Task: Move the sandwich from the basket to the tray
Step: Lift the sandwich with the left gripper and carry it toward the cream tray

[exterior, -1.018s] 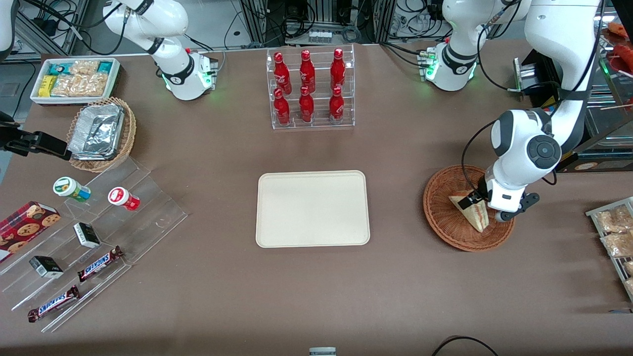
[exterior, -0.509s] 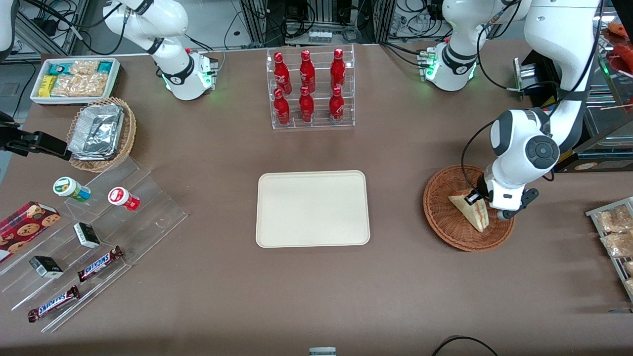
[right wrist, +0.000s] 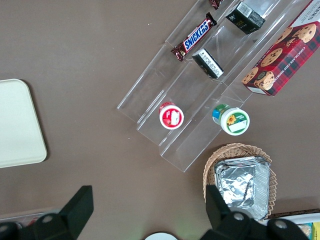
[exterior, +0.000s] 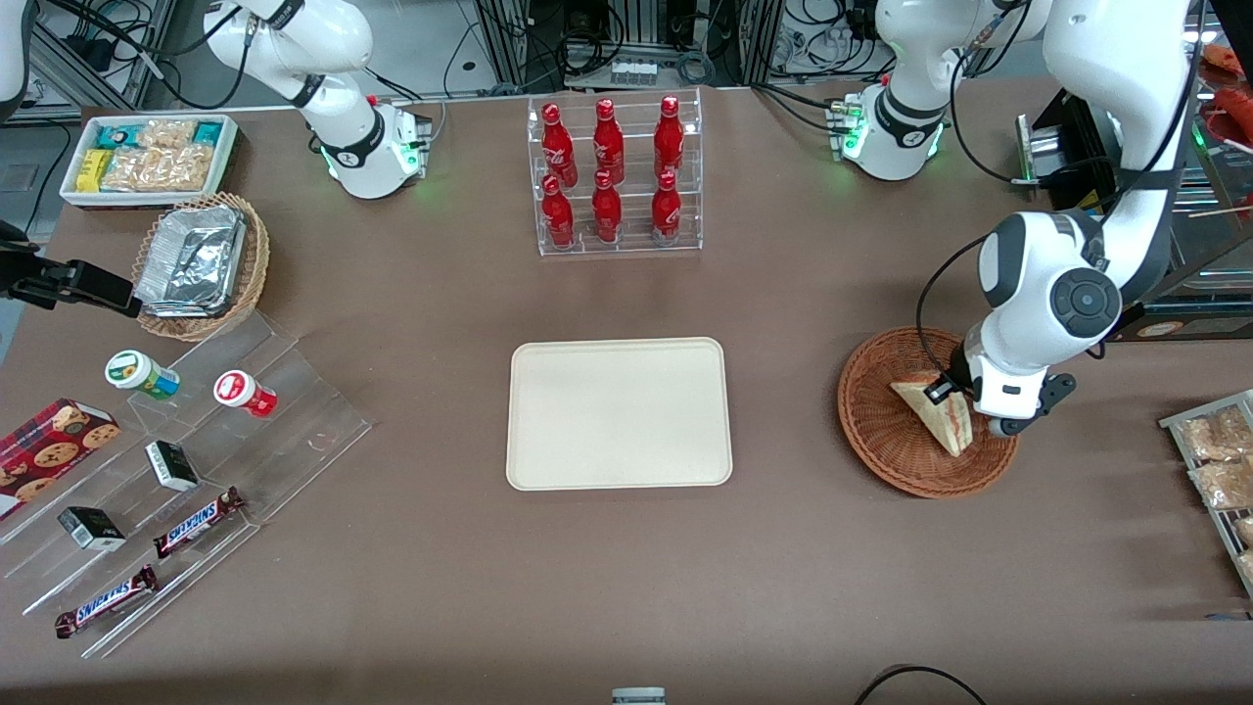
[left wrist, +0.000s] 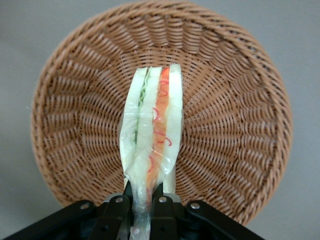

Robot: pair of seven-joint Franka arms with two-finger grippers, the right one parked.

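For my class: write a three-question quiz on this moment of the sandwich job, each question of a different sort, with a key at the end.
1. True or false: the claw is shut on the sandwich.
2. Multiple choice: the sandwich is above which thing? A) the tray B) the basket C) the bottle rack
3. Fill in: nothing lies on the cream ____.

Key:
1. True; its fingers pinch one end of the wrapped wedge.
2. B; the woven bowl shows all around it in the wrist view.
3. tray
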